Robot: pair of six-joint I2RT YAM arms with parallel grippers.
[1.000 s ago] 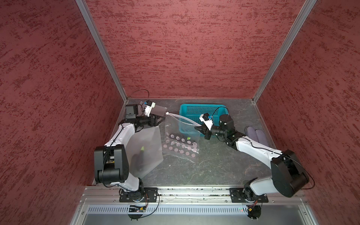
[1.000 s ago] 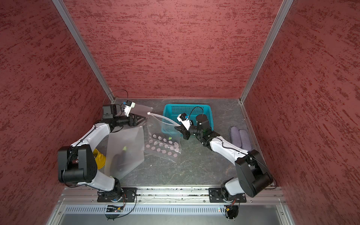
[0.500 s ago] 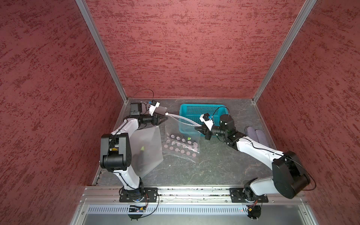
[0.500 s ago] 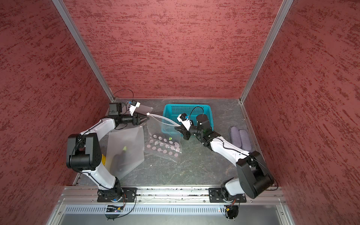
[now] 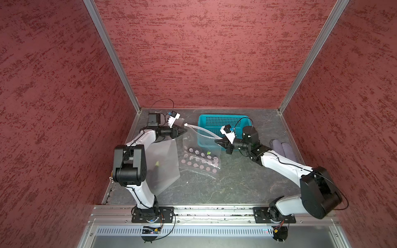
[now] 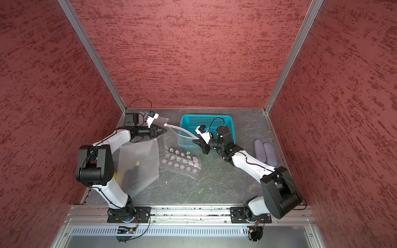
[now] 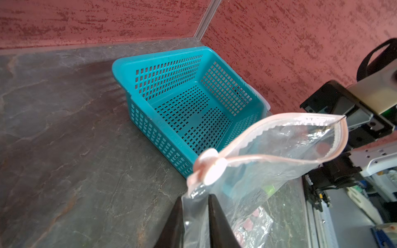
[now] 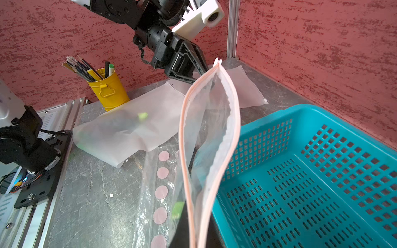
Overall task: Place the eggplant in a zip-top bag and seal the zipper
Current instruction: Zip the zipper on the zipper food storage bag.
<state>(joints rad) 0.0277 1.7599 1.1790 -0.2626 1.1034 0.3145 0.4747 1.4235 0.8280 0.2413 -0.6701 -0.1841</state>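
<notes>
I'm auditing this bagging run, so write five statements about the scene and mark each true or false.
1. The teal basket is empty. True.
2. The zip-top bag is sealed. False: its mouth gapes open.
3. The left gripper and the right gripper each pinch one end of the bag's mouth. True.
4. The yellow cup lies on its side. False: it stands upright, holding pens.
5. The slider sits at the right gripper's end. False: it is at the left gripper's end.
</notes>
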